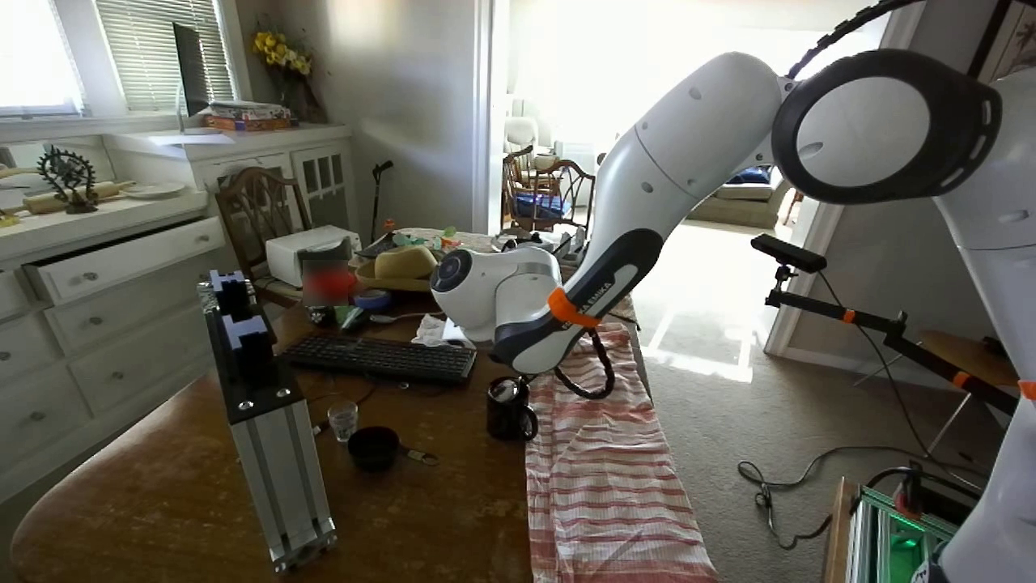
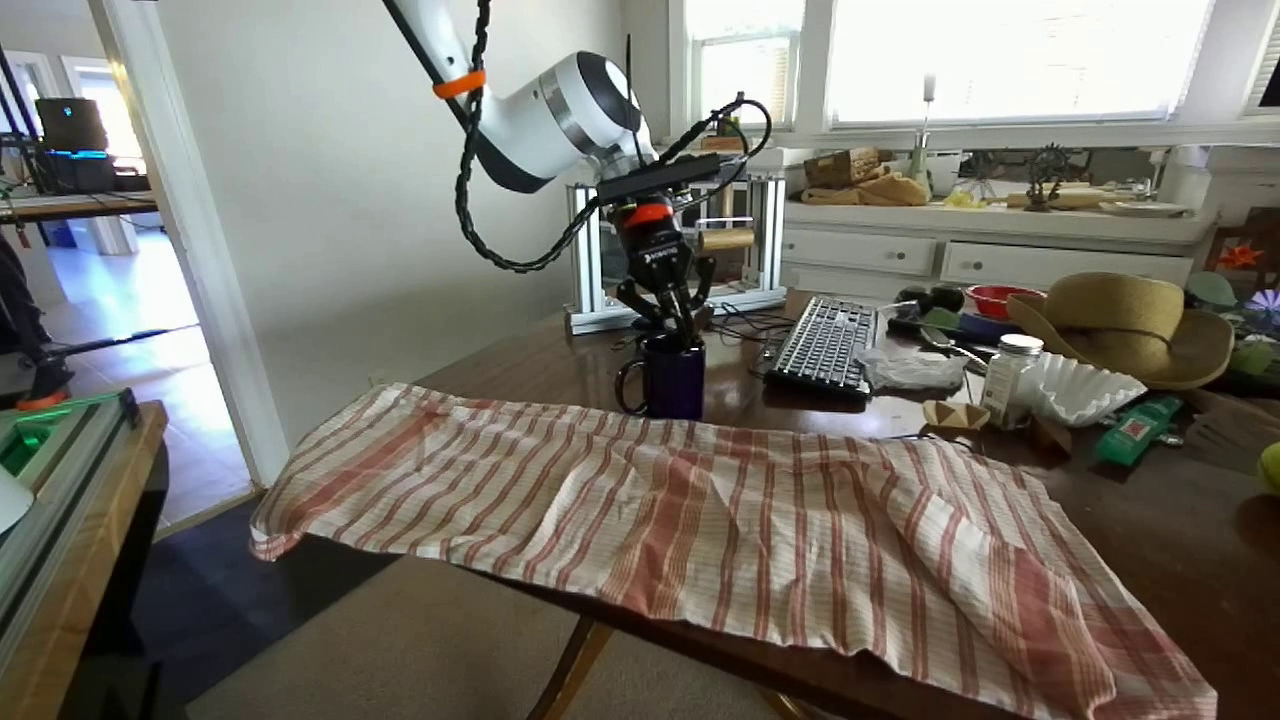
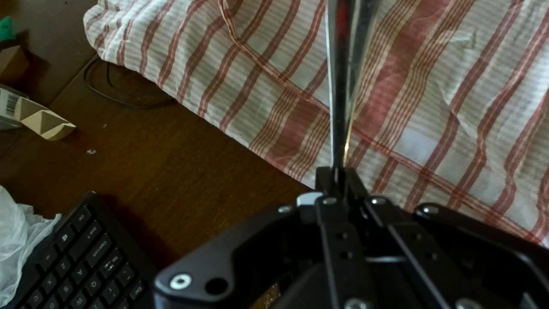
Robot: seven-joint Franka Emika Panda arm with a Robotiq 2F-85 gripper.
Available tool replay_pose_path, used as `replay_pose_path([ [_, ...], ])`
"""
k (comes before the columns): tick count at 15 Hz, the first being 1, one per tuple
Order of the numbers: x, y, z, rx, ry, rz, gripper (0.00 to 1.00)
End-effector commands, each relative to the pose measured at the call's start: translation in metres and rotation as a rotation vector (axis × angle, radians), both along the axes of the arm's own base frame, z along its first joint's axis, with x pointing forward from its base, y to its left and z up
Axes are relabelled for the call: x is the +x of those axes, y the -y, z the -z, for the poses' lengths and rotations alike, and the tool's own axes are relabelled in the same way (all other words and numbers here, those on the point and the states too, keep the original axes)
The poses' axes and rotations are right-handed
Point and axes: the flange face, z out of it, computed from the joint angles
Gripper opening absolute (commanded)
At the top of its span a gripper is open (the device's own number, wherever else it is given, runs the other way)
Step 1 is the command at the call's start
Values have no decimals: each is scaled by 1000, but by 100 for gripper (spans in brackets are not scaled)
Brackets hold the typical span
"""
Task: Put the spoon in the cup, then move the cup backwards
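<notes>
Currently, the claw (image 3: 337, 174) is holding the spoon (image 3: 339, 94) clamped, just at the mouth of the black cup (image 2: 675, 380); whether the spoon is reaching inside, I cannot see. The cup is standing toward the long edge of the table (image 1: 441, 510), beside a striped cloth (image 2: 640, 510).

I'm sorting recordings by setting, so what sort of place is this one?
Probably someone's home: the wooden chair, the white drawers along the wall and the yellow flowers all suggest it. Which room it is, I can't say for sure.
</notes>
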Motion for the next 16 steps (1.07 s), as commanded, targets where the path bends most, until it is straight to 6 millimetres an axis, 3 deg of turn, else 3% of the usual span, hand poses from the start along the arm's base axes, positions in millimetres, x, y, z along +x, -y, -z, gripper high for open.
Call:
replay_pose_path([
  [1, -2, -5, 8, -43, 2, -17, 2],
  [11, -5, -15, 17, -64, -5, -49, 2],
  [12, -4, -15, 17, -66, -1, -49, 32],
  [13, -4, -16, 16, -65, 5, -48, 34],
  [16, -3, -18, 15, -65, 14, -49, 55],
])
